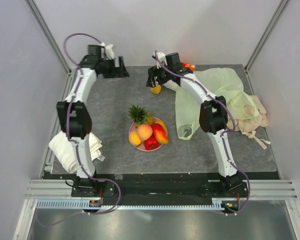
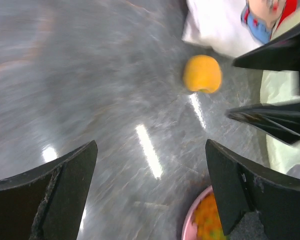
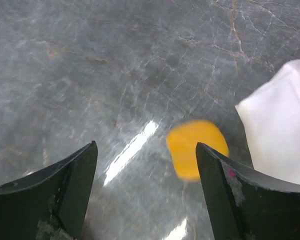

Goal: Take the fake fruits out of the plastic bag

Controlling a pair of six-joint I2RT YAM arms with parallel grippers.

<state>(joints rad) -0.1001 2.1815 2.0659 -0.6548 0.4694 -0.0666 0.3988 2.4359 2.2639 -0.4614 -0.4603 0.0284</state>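
Note:
A small yellow-orange fake fruit [image 1: 155,89] lies on the grey tabletop at the far middle, outside the plastic bag [image 1: 210,92]. My right gripper [image 1: 152,81] hovers open just over it. In the right wrist view the fruit [image 3: 190,145] sits low between the tips, close to the right finger [image 3: 240,195]. My left gripper [image 1: 124,68] is open and empty at the far left. Its view looks across bare table toward the same fruit [image 2: 202,73]. Pineapple [image 1: 138,114], peach [image 1: 144,131], mango [image 1: 160,132], an orange and a red pepper rest on the pink plate [image 1: 131,134].
A white-and-red cartoon pouch [image 2: 217,25] lies behind the fruit, and its white edge [image 3: 280,135] shows in the right wrist view. Beige cloth [image 1: 251,119] sits at the right beside the bag. A white towel [image 1: 70,149] lies at the near left. The plate's rim [image 2: 190,222] shows by my left fingers.

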